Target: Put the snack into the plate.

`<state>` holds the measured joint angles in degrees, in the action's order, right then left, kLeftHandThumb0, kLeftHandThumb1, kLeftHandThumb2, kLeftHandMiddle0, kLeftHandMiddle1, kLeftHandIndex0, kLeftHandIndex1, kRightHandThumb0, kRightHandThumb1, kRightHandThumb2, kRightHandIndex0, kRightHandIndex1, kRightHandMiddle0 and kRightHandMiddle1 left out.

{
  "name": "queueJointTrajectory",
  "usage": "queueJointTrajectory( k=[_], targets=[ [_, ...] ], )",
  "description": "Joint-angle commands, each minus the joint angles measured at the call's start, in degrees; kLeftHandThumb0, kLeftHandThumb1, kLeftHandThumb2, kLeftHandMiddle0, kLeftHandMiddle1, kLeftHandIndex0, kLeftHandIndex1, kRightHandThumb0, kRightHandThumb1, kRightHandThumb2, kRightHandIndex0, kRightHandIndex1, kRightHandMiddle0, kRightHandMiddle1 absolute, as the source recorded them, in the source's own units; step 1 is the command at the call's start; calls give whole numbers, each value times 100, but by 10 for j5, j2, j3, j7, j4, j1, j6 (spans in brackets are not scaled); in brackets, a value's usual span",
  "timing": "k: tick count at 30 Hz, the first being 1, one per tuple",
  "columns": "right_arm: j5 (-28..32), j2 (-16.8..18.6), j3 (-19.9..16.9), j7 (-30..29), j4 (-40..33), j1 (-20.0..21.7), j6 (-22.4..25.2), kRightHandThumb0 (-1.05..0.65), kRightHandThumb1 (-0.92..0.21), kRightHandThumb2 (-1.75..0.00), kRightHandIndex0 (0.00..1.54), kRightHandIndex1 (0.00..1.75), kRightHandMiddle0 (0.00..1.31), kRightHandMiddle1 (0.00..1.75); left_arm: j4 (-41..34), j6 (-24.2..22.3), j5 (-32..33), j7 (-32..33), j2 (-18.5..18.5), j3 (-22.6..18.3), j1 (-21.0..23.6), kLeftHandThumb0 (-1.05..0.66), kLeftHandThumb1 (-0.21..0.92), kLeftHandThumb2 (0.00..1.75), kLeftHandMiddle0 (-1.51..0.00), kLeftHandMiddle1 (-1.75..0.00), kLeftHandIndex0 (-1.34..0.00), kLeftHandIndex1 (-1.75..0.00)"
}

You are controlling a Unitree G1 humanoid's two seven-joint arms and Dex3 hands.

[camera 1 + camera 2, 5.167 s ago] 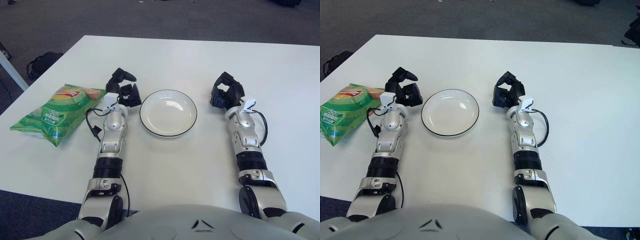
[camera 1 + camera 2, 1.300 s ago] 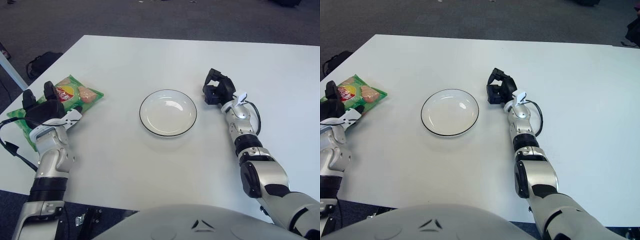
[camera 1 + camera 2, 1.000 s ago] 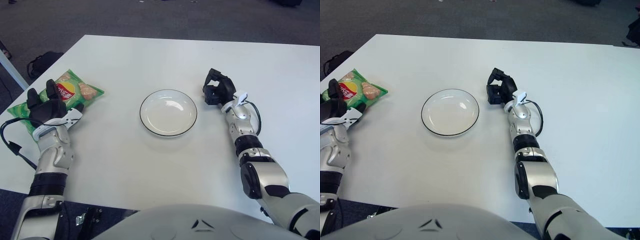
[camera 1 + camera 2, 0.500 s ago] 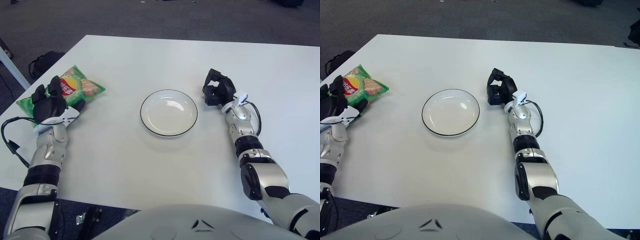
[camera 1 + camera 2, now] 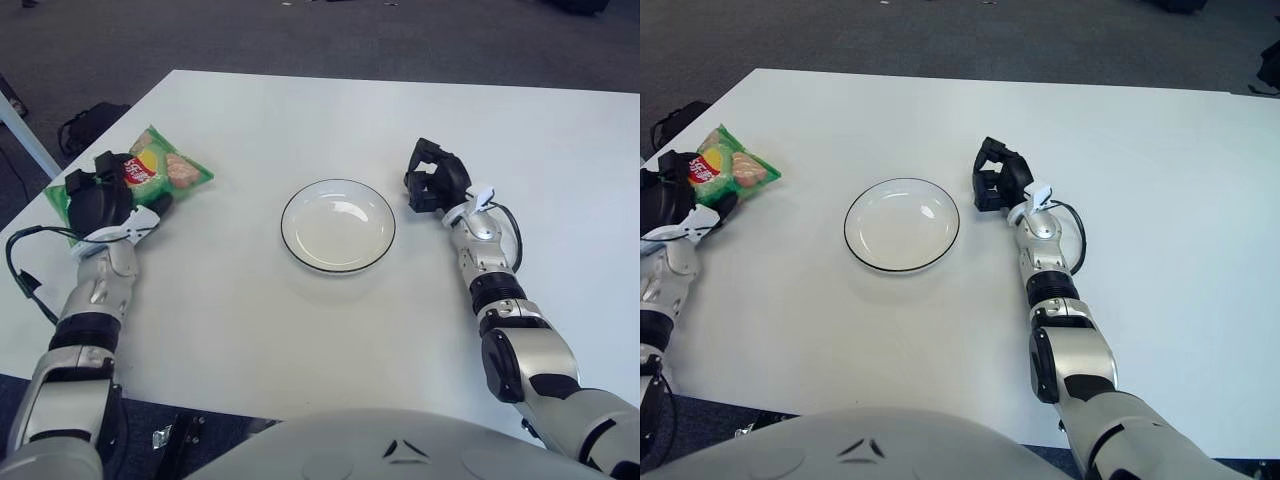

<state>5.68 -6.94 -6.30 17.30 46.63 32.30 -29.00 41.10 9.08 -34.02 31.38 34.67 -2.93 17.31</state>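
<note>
A green snack bag [image 5: 165, 170] with a red logo is at the table's left edge, its far end raised and tilted. My left hand [image 5: 98, 203] is closing over the bag's near end, which it hides. The white plate [image 5: 338, 252] with a dark rim lies empty at the table's middle, well to the right of the bag. My right hand [image 5: 433, 185] shows just right of the plate with its fingers curled and nothing in them.
The white table [image 5: 330, 120] ends close to the left of the bag, with dark carpet beyond. A black bag [image 5: 85, 122] lies on the floor at the far left. A cable [image 5: 20, 270] loops off my left forearm.
My left hand has moved down and to the left and is closing on the snack bag; the bag now stands more tilted. The right hand has shifted slightly left and turned; the plate has not moved.
</note>
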Motion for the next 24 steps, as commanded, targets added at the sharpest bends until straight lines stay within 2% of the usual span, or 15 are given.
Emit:
queueJointTrajectory(
  k=[1, 3, 6, 12, 15, 20, 24],
  targets=[
    [3, 1, 0, 0, -8, -13, 8, -51, -24, -140, 132, 175, 67, 175, 40, -7, -4, 8, -7, 23, -7, 1, 24, 135, -68, -158, -48, -174],
    [3, 1, 1, 0, -10, -14, 8, -51, -25, -140, 132, 175, 67, 175, 48, -13, -15, 29, -6, 33, 0, 0, 14, 145, -77, -154, -57, -174],
    [3, 1, 2, 3, -14, -16, 9, -51, -25, -140, 132, 175, 67, 175, 56, -19, -24, 51, -5, 47, 8, 0, 5, 155, -85, -153, -63, -175],
    [3, -1, 4, 5, -17, -17, 12, -50, -26, -138, 132, 175, 66, 175, 61, -27, -20, 62, -5, 60, 16, 0, -2, 164, -89, -158, -68, -175],
    [3, -2, 5, 9, -20, -18, 17, -50, -27, -138, 132, 175, 66, 175, 43, -39, -8, 47, -11, 59, 19, 0, -3, 166, -90, -158, -68, -175],
    [4, -2, 4, 11, -25, -20, 22, -50, -28, -136, 131, 175, 64, 175, 1, -66, 2, 24, -16, 60, 23, 0, -4, 167, -91, -159, -68, -175],
    [2, -2, 5, 8, -29, -21, 27, -49, -29, -135, 130, 175, 64, 175, -113, -128, -7, -9, -29, 64, 22, 0, -6, 169, -92, -159, -70, -175]
  ],
)
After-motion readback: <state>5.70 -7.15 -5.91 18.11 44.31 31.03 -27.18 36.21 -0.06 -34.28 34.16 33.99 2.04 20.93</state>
